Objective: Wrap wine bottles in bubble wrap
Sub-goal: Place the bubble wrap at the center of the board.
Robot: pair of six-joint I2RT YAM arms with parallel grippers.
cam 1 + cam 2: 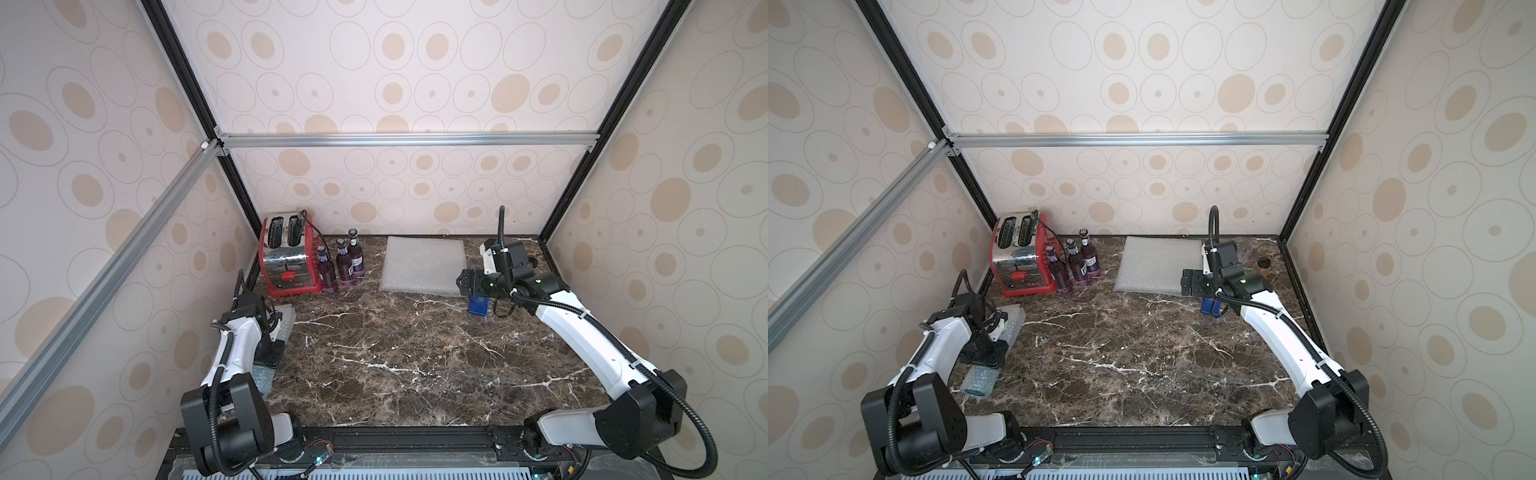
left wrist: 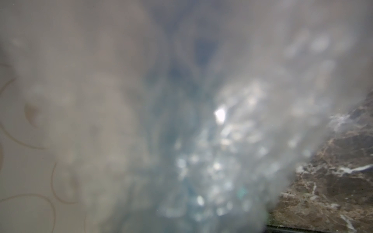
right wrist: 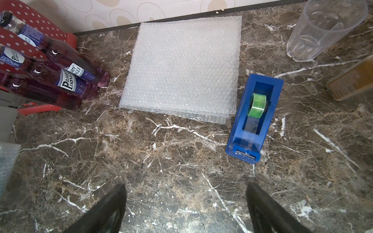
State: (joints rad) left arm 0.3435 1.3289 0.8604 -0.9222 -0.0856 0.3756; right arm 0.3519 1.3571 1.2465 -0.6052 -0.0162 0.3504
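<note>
Tape looking the next need, the right pincer [image 3: 185, 186] is hovering spread and empty near the tape dispenser [image 3: 254, 119], flat bubble wrap [image 3: 181, 66] and three bottles [image 3: 66, 78] beyond it, and should be nipping the loose end squarely while the left pincer [image 1: 986, 353] is pinching the wrapped bundle [image 1: 978, 380].

Three purple bottles [image 1: 344, 266], slim clear glass with dark caps and white-and-blue labels, stand upright in a close diagonal row at the far left of the marble tabletop [image 1: 415, 353], touching or almost touching one another. To their right, and apart from them, bubble-wrap sheets [image 3: 181, 66] lie flat against the far edge. They form a stack of square, whitish translucent sheets, the lower ones peeping out at the near corner. Near the left edge lies a bubble-wrap roll [image 1: 982, 378], a tube pointing roughly front to back, partly hidden. Its near end shows a bluish tint through the plastic; its contents cannot be made out.
</note>
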